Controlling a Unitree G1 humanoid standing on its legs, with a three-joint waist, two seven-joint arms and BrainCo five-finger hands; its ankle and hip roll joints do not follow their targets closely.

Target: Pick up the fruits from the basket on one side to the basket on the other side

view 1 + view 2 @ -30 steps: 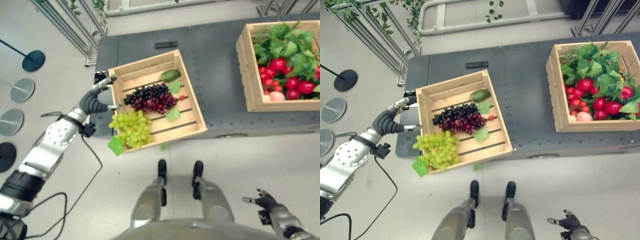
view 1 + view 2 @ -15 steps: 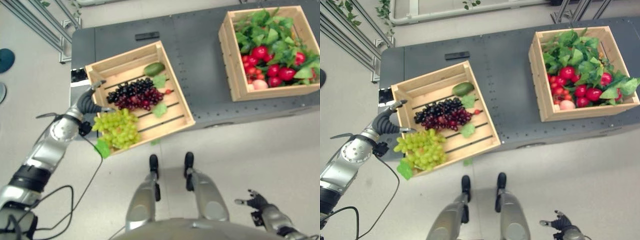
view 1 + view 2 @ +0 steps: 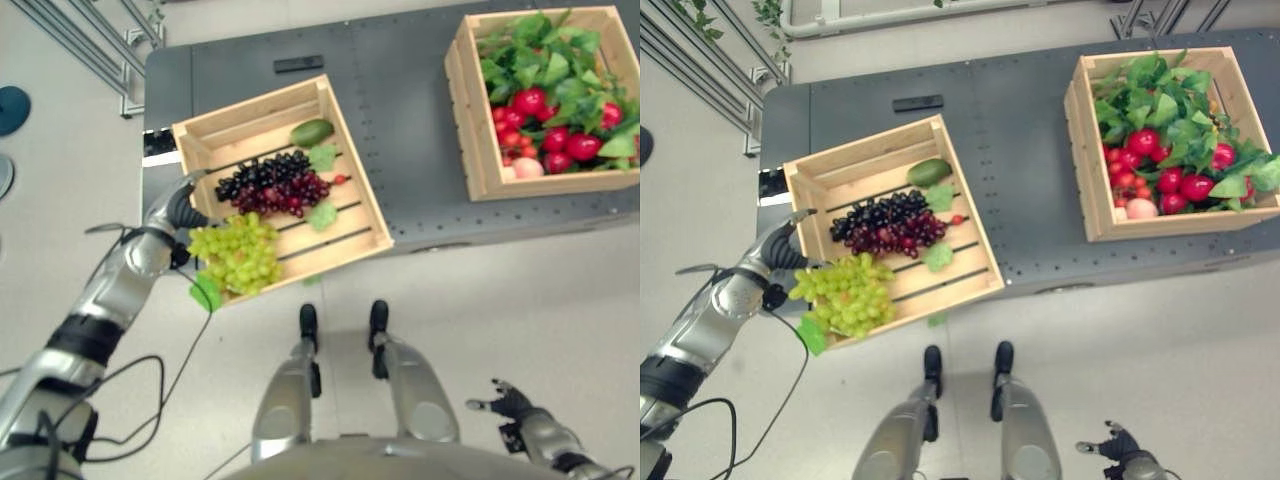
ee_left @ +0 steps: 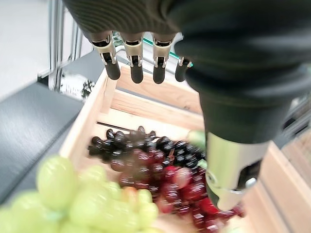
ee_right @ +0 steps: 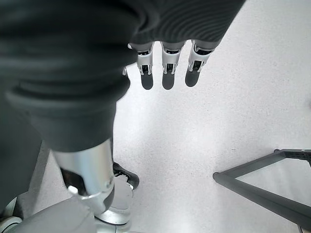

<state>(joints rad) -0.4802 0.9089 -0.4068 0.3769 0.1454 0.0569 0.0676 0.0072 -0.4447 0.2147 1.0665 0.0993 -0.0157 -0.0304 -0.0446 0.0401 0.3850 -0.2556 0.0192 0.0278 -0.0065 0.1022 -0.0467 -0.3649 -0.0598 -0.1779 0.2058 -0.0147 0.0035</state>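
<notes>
A slatted wooden crate (image 3: 250, 105) sits askew on the left end of the grey table (image 3: 405, 150), its near corner past the table edge. It holds dark grapes (image 3: 270, 185), a bunch of green grapes (image 3: 236, 256) spilling over its near left wall, and a green fruit (image 3: 311, 132). My left hand (image 3: 176, 211) is open at the crate's left wall, right beside the green grapes; its fingers (image 4: 131, 63) slant in over the wall. The second crate (image 3: 468, 110), at the right, is full of red fruit (image 3: 530, 100) and leaves. My right hand (image 3: 508, 402) hangs open well above the floor.
A small black bar (image 3: 298, 64) lies on the table behind the left crate. Metal rails (image 3: 100, 40) and a round stand base (image 3: 10, 105) are on the floor to the far left. The stretch of table between the crates is bare.
The camera has shifted. My left hand has come down at the crate's left wall. The right hand stays at the same height.
</notes>
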